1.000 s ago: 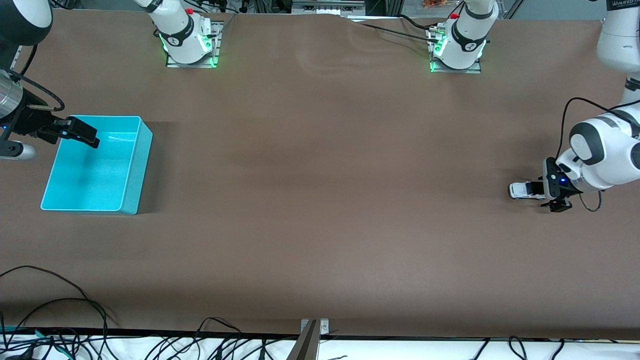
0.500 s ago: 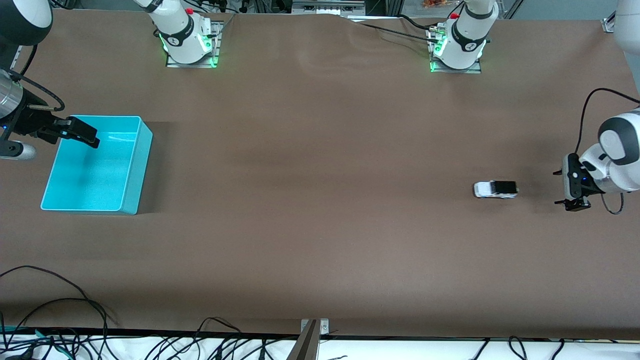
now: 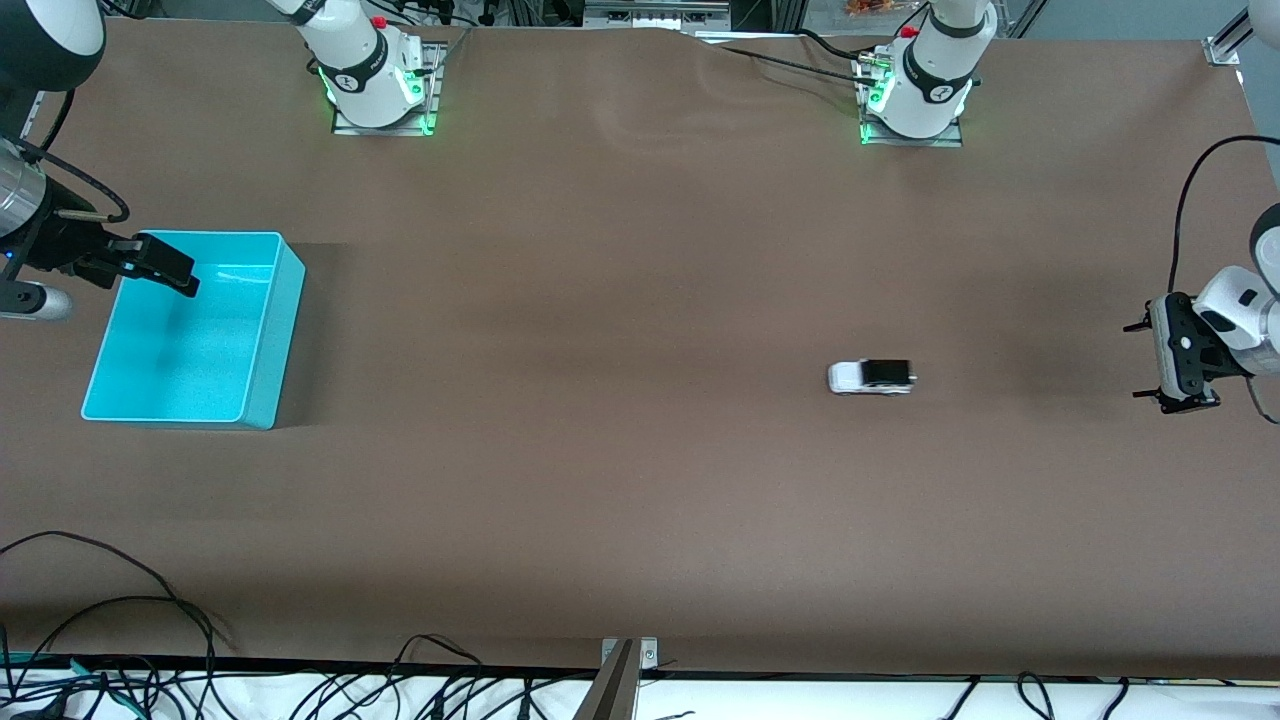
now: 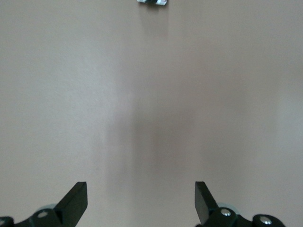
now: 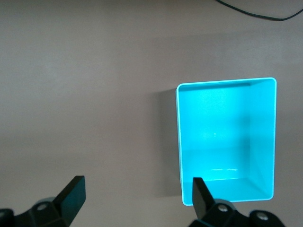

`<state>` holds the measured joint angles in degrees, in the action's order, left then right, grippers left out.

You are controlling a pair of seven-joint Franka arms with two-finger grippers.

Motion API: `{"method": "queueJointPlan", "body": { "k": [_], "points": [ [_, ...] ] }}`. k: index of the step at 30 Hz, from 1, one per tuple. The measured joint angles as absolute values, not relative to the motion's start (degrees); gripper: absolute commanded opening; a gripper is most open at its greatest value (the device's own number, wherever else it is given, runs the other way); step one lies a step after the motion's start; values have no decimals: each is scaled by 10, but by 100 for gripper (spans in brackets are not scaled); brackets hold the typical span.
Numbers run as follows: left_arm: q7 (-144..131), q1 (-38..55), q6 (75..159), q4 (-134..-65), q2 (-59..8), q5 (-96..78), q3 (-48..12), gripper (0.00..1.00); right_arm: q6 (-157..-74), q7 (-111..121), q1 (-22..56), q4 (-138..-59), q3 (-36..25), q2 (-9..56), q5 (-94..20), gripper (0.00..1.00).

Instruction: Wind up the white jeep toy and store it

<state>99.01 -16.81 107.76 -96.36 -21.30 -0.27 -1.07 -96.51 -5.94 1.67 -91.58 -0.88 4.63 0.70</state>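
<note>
The white jeep toy (image 3: 871, 377) with its black roof stands alone on the brown table, between the middle and the left arm's end; the left wrist view catches it at the frame edge (image 4: 152, 2). My left gripper (image 3: 1142, 362) hangs open high above the table at the left arm's end, well apart from the jeep, nothing between its fingers (image 4: 140, 198). The turquoise bin (image 3: 283, 335) sits empty at the right arm's end. Over its edge farthest from the jeep, my right gripper (image 3: 168, 268) waits open and empty (image 5: 137, 194), with the bin (image 5: 226, 142) below it.
Both arm bases (image 3: 378, 85) (image 3: 915, 95) stand along the table edge farthest from the front camera. Loose black cables (image 3: 120, 640) lie along the nearest edge. A wide stretch of bare brown table lies between the jeep and the bin.
The jeep, which stood between the left gripper's fingers, has rolled across the table toward the bin. The left gripper has drawn back toward its own end. The right arm has not moved.
</note>
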Motion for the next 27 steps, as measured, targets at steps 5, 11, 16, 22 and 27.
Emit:
{"method": "queueJointPlan", "body": {
  "k": [5, 11, 16, 22, 27],
  "points": [
    [911, -138, 1036, -933, -195, -3, -12, 100, -972, -59, 17, -916, -9, 46, 7, 100],
    [773, -101, 980, -904, -173, -3, -12, 100, -975, -59, 17, -916, -9, 46, 7, 100],
    [669, -80, 939, -889, -155, -2, -12, 100, -975, -59, 17, -916, -9, 46, 7, 100],
    [554, -46, 913, -877, -142, 11, -12, 100, -974, -59, 17, -916, -9, 46, 7, 100],
    [469, -21, 907, -872, -128, 14, -12, 100, -974, -58, 17, -916, -9, 46, 7, 100]
  ]
}}
